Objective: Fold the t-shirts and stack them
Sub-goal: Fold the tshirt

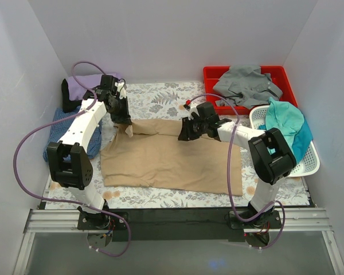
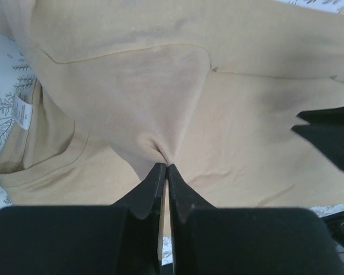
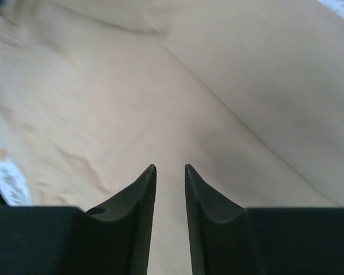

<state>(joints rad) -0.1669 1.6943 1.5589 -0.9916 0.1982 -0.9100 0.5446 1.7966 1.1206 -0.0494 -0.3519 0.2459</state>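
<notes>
The tan t-shirt [image 1: 166, 157] lies spread across the middle of the table, its far edge folded over. At its far left corner my left gripper [image 1: 125, 121] is shut on a pinch of tan cloth; in the left wrist view the fabric [image 2: 218, 114] bunches into the closed tips [image 2: 166, 166]. My right gripper [image 1: 186, 133] sits low over the shirt's far edge. Its jaws [image 3: 170, 167] stand narrowly open, with only flat tan cloth [image 3: 218, 86] behind the gap. The lavender t-shirt [image 1: 83, 86] and the textured blue one [image 1: 60, 134] lie at the left.
A red bin [image 1: 212, 73] at the back right holds the grey t-shirt [image 1: 246, 85]. A white basket [image 1: 309, 166] at the right holds the teal t-shirt [image 1: 286, 123]. White walls close in the table. The tan shirt's neck label [image 2: 21, 112] shows on the left.
</notes>
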